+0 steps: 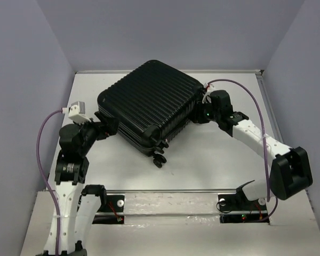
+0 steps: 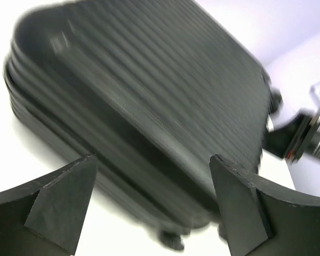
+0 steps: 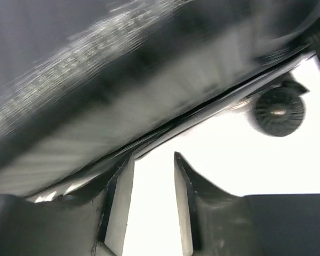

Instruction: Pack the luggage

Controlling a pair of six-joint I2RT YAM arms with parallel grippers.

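Note:
The luggage (image 1: 146, 101) is a big black ribbed suitcase lying shut and turned diagonally on the white table (image 1: 218, 154). My left gripper (image 1: 111, 125) stands at its left corner, jaws wide open. In the left wrist view the ribbed shell (image 2: 149, 90) fills the space beyond the open left gripper (image 2: 152, 160), blurred. My right gripper (image 1: 202, 113) is at the suitcase's right edge. In the right wrist view, the right gripper (image 3: 153, 158) has a narrow gap with only bright table between its fingers, just under the seam of the luggage (image 3: 122, 80).
Caster wheels (image 1: 159, 159) stick out at the suitcase's near corner, and one wheel (image 3: 279, 111) shows beside the right gripper. Pale walls enclose the table on three sides. The right arm (image 2: 304, 138) shows past the suitcase in the left wrist view.

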